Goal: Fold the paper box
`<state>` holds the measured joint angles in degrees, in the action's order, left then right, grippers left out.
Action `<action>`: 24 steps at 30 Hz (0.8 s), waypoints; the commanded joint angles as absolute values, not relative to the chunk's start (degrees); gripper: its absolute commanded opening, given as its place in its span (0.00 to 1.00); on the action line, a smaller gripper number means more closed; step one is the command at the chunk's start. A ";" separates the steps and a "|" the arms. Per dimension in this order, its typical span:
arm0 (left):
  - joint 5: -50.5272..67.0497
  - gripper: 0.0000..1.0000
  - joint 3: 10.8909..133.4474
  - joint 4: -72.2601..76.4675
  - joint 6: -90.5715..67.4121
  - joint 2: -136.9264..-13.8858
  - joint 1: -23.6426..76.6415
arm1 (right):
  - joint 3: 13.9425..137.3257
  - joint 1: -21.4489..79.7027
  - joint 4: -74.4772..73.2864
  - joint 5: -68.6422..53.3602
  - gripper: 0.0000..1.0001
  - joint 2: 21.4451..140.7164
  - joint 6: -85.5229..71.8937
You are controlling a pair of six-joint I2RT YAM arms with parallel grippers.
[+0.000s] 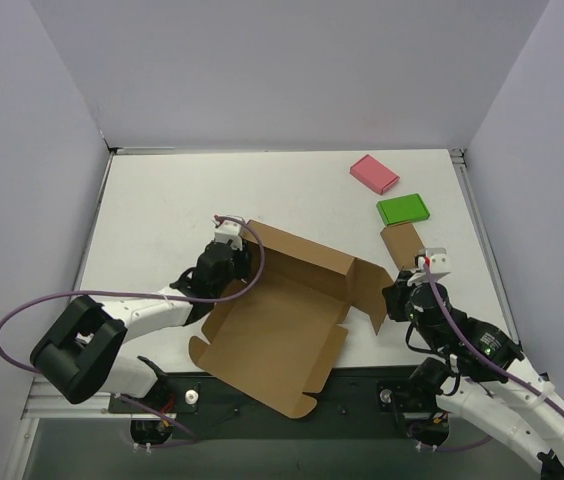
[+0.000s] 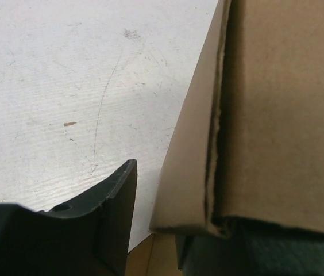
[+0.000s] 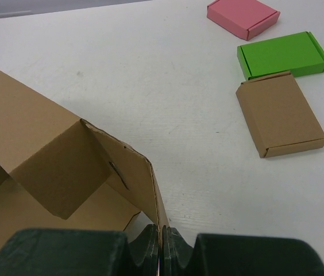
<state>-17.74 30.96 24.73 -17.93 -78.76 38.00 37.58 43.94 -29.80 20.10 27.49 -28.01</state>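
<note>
Two pincers meet the large brown corrugated cardboard mailer box point(image 1: 272, 335), which lies half-folded on the white table point(image 1: 162, 210) just ahead of our arm bases, its base panel flat and its rear wall and side flaps raised. Our right pincer point(image 3: 162, 248) is clamped on the thin edge of the upright right flap. Our left pincer point(image 1: 234, 262) straddles the doubled left wall with jaws apart; one dark finger point(image 2: 113, 213) stands clear of the cardboard, bare table showing in the gap. Beyond the right pincer lie a small flat brown cardboard block point(image 1: 402, 245), then a green block point(image 1: 403, 209), and farthest a pink block point(image 1: 374, 173).
</note>
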 commanded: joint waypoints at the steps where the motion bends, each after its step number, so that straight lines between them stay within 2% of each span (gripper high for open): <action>1: -16.71 0.44 29.71 31.99 -16.01 -78.66 36.04 | 36.65 43.24 -31.03 25.93 0.00 27.77 -28.30; 8: -11.61 0.61 29.88 33.13 -12.48 -78.92 36.04 | 36.30 43.33 -30.15 25.31 0.00 27.69 -27.69; 24: -2.11 0.73 28.21 41.84 -8.54 -77.52 36.65 | 35.33 43.33 -29.09 24.52 0.00 28.30 -27.51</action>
